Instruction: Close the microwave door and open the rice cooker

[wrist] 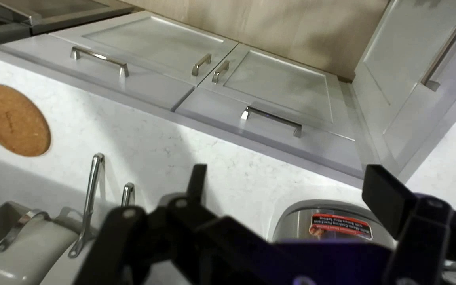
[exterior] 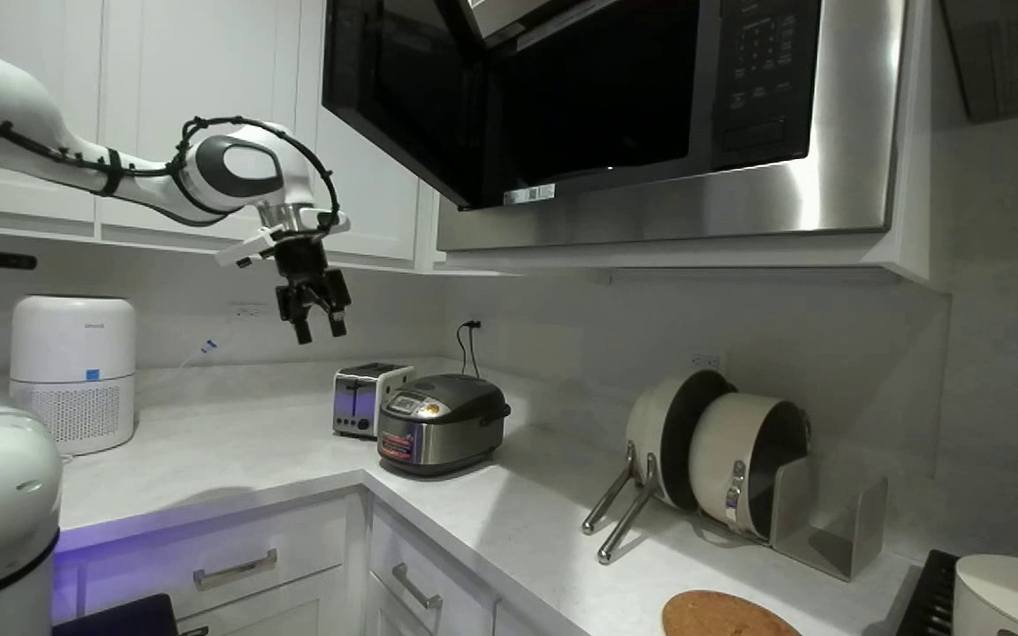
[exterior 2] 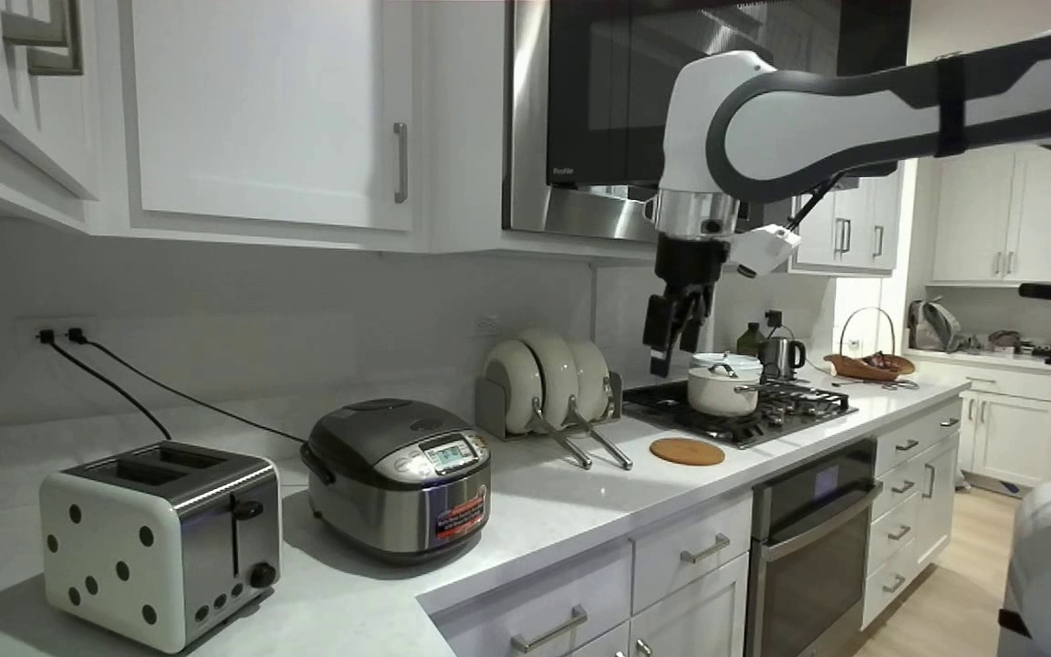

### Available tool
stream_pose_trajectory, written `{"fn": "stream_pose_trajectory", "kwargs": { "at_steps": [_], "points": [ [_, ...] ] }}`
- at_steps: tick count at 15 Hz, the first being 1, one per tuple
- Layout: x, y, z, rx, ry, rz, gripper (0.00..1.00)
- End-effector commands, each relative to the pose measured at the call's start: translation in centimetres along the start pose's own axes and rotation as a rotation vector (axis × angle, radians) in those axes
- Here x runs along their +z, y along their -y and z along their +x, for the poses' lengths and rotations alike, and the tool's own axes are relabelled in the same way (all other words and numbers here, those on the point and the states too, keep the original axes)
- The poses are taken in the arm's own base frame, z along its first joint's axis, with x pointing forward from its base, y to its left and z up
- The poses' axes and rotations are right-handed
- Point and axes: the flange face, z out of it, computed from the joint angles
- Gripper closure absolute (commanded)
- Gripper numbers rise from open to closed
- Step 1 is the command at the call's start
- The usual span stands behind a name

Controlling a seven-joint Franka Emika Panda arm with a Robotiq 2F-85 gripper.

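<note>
Microwave door (exterior: 407,97): standing open, swung out from the microwave (exterior: 677,203); interior exposed. Closing it is judged to be the step in hand, not yet done.
Claw (exterior: 321,333): fingers spread well apart, nothing between them; tips down, below the door's lower edge and clear of it.
Door contact: outer face, near the free edge, where the least force should serve. Raise the claw to that height before moving in.
Door swing: follow the arc, not a straight line; finish with a short, firm press until it seats. Drawing the fingers together first would give one blunt contact and reduce the risk of snagging the frame.
Arm (exterior: 244,172): crosses in front of the white cabinet doors (exterior: 200,62) in an exterior view; spacing cannot be judged. Watch the wrist when lifting.
Rice cooker (exterior 2: 398,481): on the tabletop (exterior: 253,433) near the toaster (exterior 2: 161,547), lid down. Defer until the door is home.
</note>
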Motion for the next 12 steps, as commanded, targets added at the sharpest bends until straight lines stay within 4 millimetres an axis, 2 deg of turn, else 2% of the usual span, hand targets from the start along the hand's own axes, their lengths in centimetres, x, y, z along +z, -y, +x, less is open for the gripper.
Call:
{"fn": "stream_pose_trajectory", "kwargs": {
  "at_steps": [1, 8, 12],
  "points": [
    [-4.0, 0.7, -0.7, -0.013, -0.102, -0.123, 0.0],
    [-9.3, 0.4, -1.3, 0.085, -0.36, -0.365, 0.0],
    [-11.1, -0.2, -0.8, 0.181, -0.49, -0.489, 0.0]
  ]
}}
